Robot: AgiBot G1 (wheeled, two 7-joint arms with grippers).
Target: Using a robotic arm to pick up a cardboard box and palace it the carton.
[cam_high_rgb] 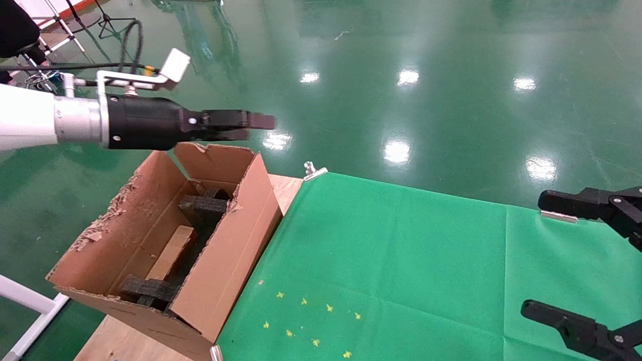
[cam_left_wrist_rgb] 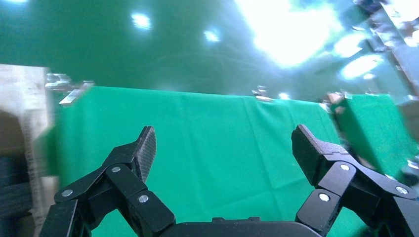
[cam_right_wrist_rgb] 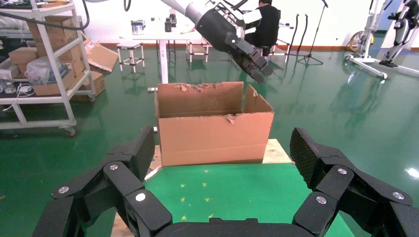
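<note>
The right end effector (cam_high_rgb: 577,260) waits at the near right edge of the worktop (cam_high_rgb: 401,250), fingers spread wide and empty. Farther left stands the carton (cam_high_rgb: 220,271), and the cardboard box (cam_high_rgb: 170,253) already lies inside it between black foam blocks (cam_high_rgb: 203,205). Above the carton's far flap hangs the robotic arm (cam_high_rgb: 30,123); its left end effector (cam_left_wrist_rgb: 222,148) is wide open and holds nothing. To finish well, it should probably lift clear without brushing the ragged flaps. Green cloth (cam_high_rgb: 426,281) covers the wooden worktop, clipped at its far corner; a glossy green floor (cam_high_rgb: 401,60) lies beyond.
</note>
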